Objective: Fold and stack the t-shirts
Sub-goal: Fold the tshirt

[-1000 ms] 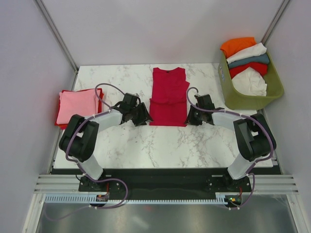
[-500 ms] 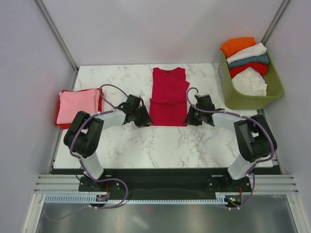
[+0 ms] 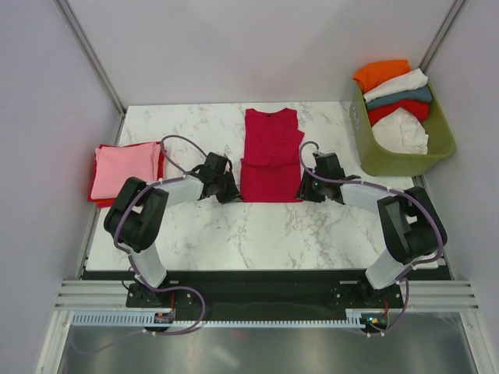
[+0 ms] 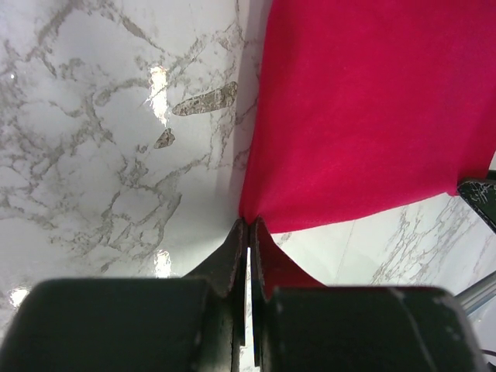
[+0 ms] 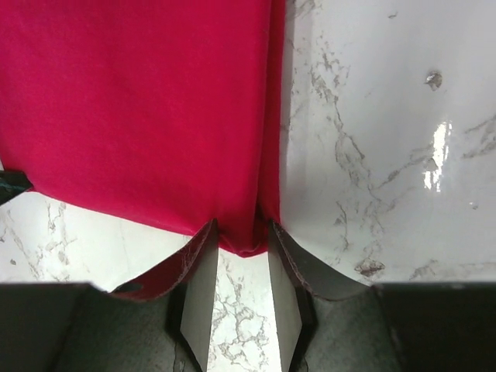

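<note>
Only wrist views show left fingers point(image 4: 229, 260) pinching crimson t-shirt point(image 4: 372, 108), right fingers point(image 5: 198, 283) apart

The flat shirt point(image 3: 270, 156) lies on the table point(image 3: 257, 230) between the two grippers. The left gripper point(image 3: 231, 189) is at its near left corner and the right gripper point(image 3: 302, 189) at its near right corner, with the rest of it stretching away beyond them. Well to the left of the left gripper, at the table's left edge, sits a pile of folded shirts point(image 3: 125, 171). Beyond the right gripper and to its right stands a basket point(image 3: 366, 152) holding a heap of shirts point(image 3: 394, 97).
</note>
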You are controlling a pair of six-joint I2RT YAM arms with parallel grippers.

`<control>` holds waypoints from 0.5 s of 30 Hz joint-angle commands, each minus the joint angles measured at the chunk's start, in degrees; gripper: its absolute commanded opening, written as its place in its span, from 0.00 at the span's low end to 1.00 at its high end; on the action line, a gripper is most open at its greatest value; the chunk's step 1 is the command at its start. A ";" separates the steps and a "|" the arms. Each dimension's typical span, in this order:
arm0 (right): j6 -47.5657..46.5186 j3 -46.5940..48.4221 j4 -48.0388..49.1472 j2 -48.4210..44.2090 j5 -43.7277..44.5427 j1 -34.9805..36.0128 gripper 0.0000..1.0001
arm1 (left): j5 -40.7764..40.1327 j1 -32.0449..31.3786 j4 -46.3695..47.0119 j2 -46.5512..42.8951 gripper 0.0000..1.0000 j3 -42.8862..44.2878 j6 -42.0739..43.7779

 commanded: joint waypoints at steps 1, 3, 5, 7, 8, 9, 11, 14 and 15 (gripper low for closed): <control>-1.25 -1.67 -3.00 -1.48 4.44 0.05 0.40 | -3.47 -0.29 -1.34 0.75 0.02 0.17 1.14; -1.52 -1.58 -3.35 -1.75 5.05 0.05 0.40 | -3.47 -0.29 -1.34 0.75 0.02 0.17 1.23; -1.69 -1.50 -4.06 -1.84 5.75 0.05 0.39 | -3.64 -0.29 -1.34 0.66 0.02 0.25 1.23; -1.61 -1.76 -4.41 -1.93 6.02 -0.04 0.39 | -3.90 -0.29 -1.52 0.57 0.02 0.17 1.41; -1.69 -1.93 -4.41 -2.02 5.93 0.05 0.40 | -3.91 -0.29 -1.43 0.40 0.02 0.08 1.41; -1.69 -2.20 -4.32 -1.93 5.85 0.05 0.40 | -3.82 -0.29 -1.43 0.40 0.02 0.17 1.32; -1.61 -2.29 -3.97 -1.32 4.80 -0.04 0.40 | -3.47 -0.29 -1.43 0.48 0.02 0.25 1.41; -1.34 -2.11 -3.09 -0.26 2.43 0.05 0.39 | -3.29 -0.55 -1.52 0.57 0.02 0.34 1.49; -1.08 -2.11 -2.74 0.00 1.98 0.05 0.39 | -3.29 -0.64 -1.52 0.66 0.02 0.43 1.49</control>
